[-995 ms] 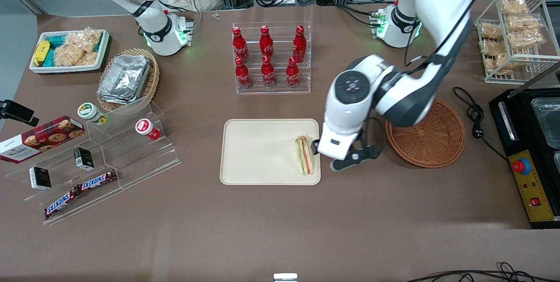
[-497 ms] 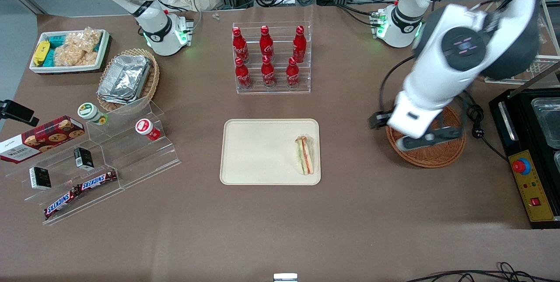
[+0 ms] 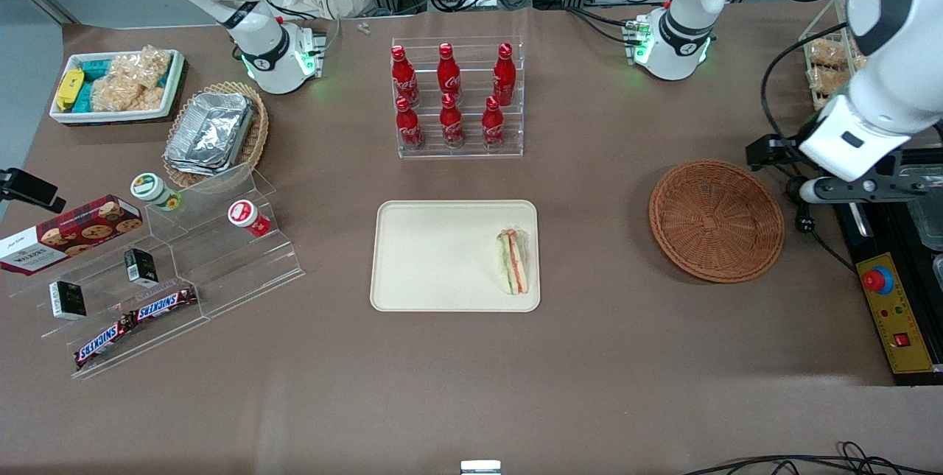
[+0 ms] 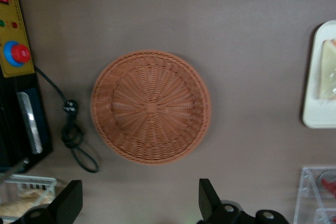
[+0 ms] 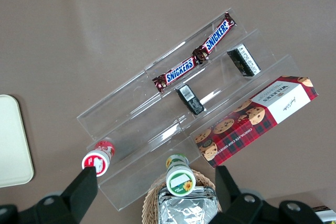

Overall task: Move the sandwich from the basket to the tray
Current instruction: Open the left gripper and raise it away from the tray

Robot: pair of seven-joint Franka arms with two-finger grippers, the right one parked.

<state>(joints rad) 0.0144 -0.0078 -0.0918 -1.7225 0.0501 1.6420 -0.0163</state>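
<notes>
Above table beside basket point(image 4: 150, 107): gripper point(image 4: 139, 203), jaws spread wide, holding nothing.

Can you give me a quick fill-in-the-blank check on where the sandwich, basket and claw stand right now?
1. The sandwich lies on the ____.
2. The basket holds ____.
3. The claw hangs above the table with its fingers ____, holding nothing.
4. On the tray, the sandwich sits at the end nearer the ____.

Missing words: tray; nothing; open; basket
</notes>
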